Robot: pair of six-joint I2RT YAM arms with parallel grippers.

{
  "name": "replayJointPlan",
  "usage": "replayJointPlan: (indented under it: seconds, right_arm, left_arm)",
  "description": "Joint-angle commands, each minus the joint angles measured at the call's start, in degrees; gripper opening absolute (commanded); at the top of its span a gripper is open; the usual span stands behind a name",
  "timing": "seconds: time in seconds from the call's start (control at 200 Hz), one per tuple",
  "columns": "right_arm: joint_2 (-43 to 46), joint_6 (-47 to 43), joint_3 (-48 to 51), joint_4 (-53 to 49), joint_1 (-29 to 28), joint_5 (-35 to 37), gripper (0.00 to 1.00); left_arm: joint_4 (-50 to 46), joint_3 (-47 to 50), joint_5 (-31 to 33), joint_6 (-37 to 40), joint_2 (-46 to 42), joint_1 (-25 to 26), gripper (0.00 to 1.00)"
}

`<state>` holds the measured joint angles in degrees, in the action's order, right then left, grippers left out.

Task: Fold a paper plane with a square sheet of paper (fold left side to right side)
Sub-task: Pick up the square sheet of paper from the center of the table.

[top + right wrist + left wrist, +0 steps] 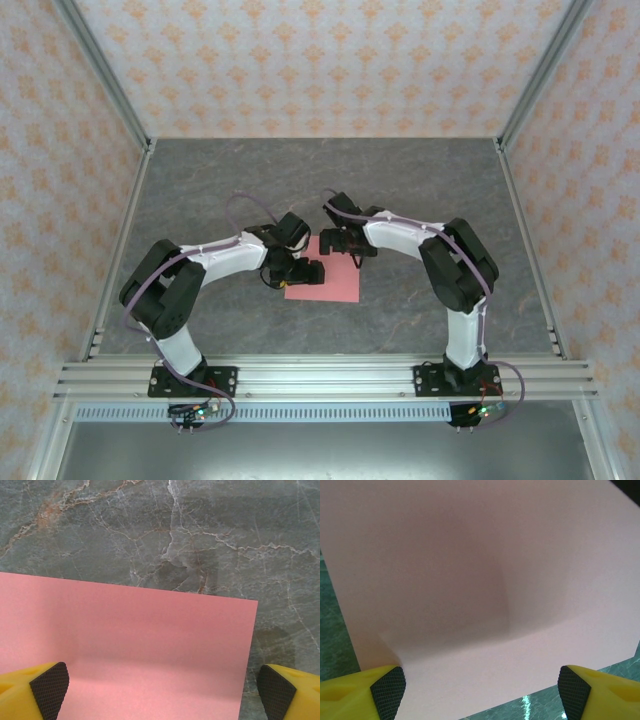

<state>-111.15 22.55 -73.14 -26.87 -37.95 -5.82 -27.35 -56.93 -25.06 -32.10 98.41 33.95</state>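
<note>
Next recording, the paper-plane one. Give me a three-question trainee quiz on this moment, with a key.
1. True or false: the left gripper is shut on the square sheet of paper.
2. The table under the sheet looks like: A) bare wood B) grey veined stone C) white cloth.
3. In the top view, which gripper stands at the sheet's far edge?
Key: 1 false, its jaws stand open. 2 B. 3 the right gripper.
</note>
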Motion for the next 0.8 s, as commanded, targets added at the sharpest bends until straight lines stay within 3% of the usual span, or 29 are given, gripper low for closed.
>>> replayJointPlan:
  seconds: [0.0,0.235,0.796]
  right_arm:
    - [-1.00,0.62,-0.90,-2.37,-0.45,-2.93,1.00]
    - [-0.42,0.50,0.44,-2.39,-0.69,-7.06,0.99]
    - [-0.80,0.32,-1.57,-3.62,-4.66,-7.88,0.97]
  left_arm:
    - [-0.07,1.65,0.70,-0.77,1.98,-0.38,0.84]
    - [0.02,1.53,0.67,-0.87,2.35,-0.38,0.84]
    - [0.28,1.94,0.83,-1.39,1.86,-0.38,0.84]
